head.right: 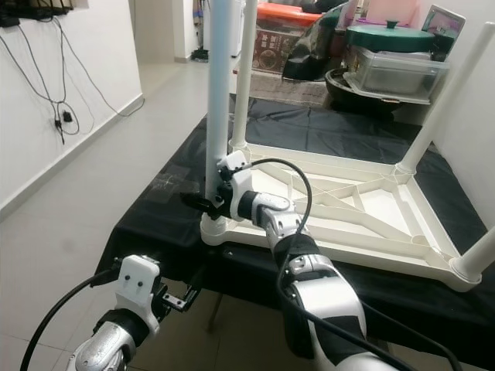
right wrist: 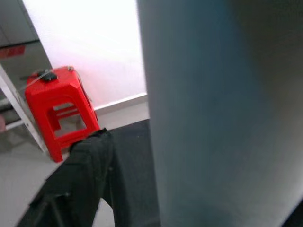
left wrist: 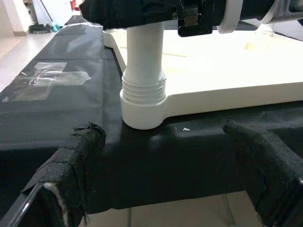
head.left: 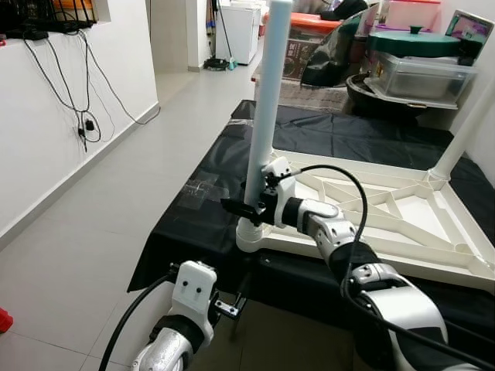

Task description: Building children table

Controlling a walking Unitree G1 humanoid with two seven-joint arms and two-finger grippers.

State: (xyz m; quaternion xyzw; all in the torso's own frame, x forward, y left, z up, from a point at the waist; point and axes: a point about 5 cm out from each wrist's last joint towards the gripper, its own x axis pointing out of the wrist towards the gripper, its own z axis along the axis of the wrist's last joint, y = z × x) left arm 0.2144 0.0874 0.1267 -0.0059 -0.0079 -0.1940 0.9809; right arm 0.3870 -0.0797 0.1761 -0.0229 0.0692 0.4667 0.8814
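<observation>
The right pincer point(head.left: 246, 207) stood open around the upright table leg point(head.left: 267, 100) at the upturned tabletop's point(head.left: 402, 224) near-left corner socket; the left pincer point(left wrist: 165, 175) stood spread in front of the bench point(head.left: 193, 216) edge.

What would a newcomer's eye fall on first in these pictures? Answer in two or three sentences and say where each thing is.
First comes the tall pale table leg standing upright in the near corner socket of the upside-down white tabletop, which lies on a black cloth. The right gripper is open around that leg low down, just above the socket. The left gripper hangs open in front of the table's near edge.
</observation>
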